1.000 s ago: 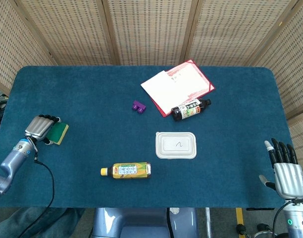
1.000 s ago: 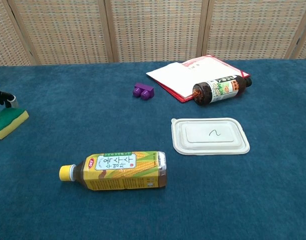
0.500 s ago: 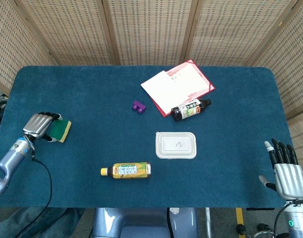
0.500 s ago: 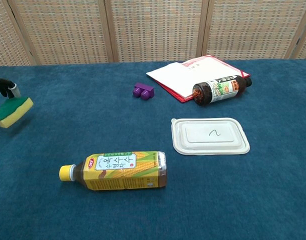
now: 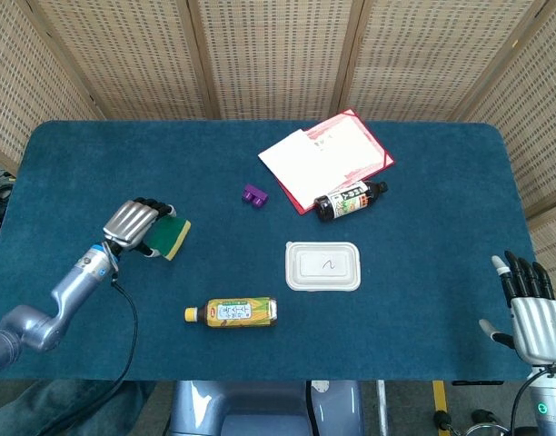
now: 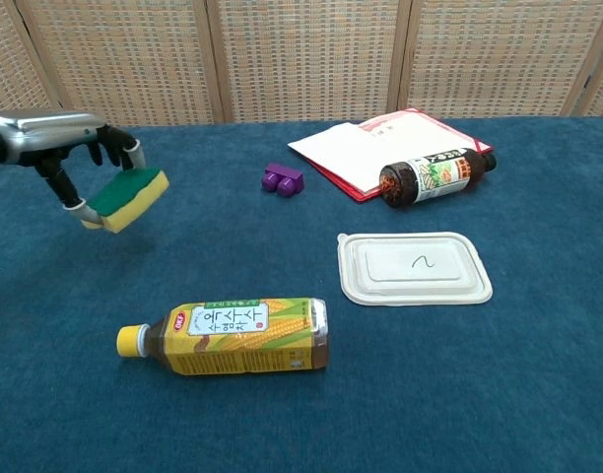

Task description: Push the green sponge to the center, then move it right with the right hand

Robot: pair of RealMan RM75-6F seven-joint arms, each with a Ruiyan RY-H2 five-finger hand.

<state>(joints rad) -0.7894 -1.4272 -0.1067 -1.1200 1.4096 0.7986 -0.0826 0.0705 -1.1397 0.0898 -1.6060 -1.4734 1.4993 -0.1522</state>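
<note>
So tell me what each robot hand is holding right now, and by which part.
The left robot hand holds the green sponge by its left end, lifted and tilted. The right robot hand holds nothing.

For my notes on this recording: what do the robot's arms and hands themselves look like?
Both hands, the left hand and the right hand, have a ribbed silver metal back and black fingers with pale tips. The left forearm is a smooth silver-blue tube with a bright blue ring at the wrist and a thin black cable trailing from it. The right wrist shows a small green light.

Screened lab booth — wicker screens (image 5: 269, 54), blue-felt table (image 5: 423, 173)
</note>
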